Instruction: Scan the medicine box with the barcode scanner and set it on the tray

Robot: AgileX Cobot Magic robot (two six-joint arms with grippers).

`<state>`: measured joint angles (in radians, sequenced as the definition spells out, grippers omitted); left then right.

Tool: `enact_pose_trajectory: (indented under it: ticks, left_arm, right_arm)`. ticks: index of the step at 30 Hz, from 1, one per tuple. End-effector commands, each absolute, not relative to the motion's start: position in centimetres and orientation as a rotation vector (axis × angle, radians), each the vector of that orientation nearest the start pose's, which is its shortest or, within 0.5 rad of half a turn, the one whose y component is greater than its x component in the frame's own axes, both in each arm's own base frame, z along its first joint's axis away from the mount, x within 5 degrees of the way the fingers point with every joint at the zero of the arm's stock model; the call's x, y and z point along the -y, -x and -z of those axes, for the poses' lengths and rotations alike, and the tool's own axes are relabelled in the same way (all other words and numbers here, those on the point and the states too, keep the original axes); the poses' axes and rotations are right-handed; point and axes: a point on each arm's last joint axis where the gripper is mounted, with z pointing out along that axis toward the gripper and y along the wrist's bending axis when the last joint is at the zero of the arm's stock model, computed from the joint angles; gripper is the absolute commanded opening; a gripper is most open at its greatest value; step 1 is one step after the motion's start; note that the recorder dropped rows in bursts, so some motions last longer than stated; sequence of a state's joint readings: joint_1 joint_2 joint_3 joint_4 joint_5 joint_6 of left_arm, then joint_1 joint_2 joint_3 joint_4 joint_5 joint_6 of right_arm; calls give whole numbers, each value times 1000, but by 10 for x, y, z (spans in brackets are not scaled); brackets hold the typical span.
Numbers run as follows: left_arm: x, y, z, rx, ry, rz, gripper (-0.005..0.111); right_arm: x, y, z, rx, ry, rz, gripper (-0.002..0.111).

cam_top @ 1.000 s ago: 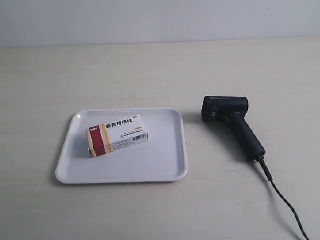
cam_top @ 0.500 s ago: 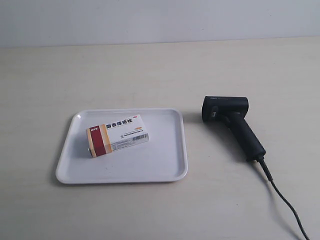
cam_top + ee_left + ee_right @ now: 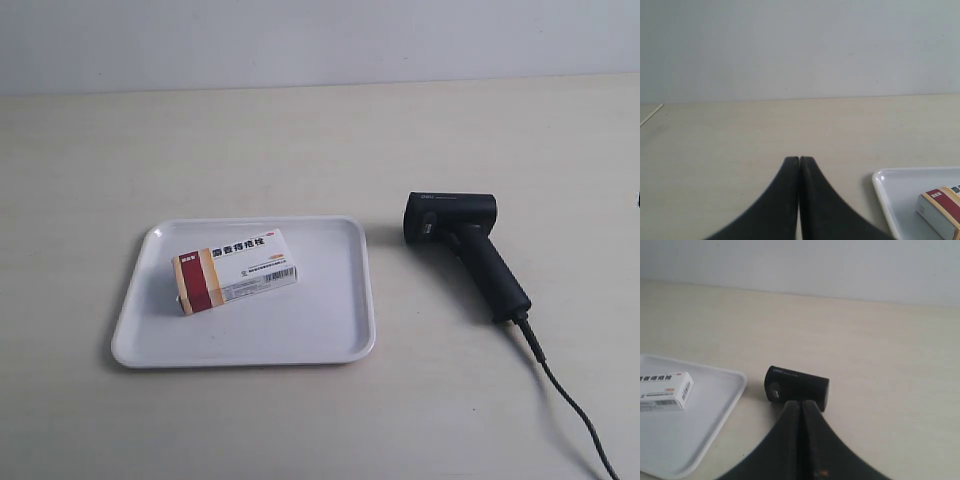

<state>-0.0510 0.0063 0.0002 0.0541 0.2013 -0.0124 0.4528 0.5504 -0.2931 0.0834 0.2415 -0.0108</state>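
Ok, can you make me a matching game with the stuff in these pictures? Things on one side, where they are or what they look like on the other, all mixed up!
Things:
1. medicine box
2. barcode scanner
3. tray
4. left gripper

Descriptions:
A. black, lying on the bare table with a long cable
B. shut, holding nothing
C. white, flat, with a low rim
D. lying inside the tray, with a dark red band at one end

Pairs: 1-D, 2-A, 3-C, 4-B
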Motion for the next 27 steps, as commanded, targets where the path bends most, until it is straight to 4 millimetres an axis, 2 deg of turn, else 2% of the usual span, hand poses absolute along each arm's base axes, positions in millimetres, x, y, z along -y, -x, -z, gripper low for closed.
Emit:
enact_pose_trajectory:
  ticks: [1, 7, 11, 21, 27]
  left_arm:
    - [2, -56, -195, -1685, -63, 0, 3]
    - [2, -56, -195, -1685, -63, 0, 3]
    - [2, -56, -195, -1685, -63, 0, 3]
    - [2, -56, -195, -1685, -63, 0, 3]
    - [2, -56, -195, -1685, -63, 0, 3]
  right_arm:
    - [-49, -98, -221, -1958, 358, -367, 0]
    - [-42, -87, -194, -1902, 316, -388, 0]
    - [-40, -81, -184, -1906, 317, -388, 0]
    - [-37, -78, -185, -1872, 300, -388, 0]
    - [-16, -75, -202, -1680, 66, -258, 0]
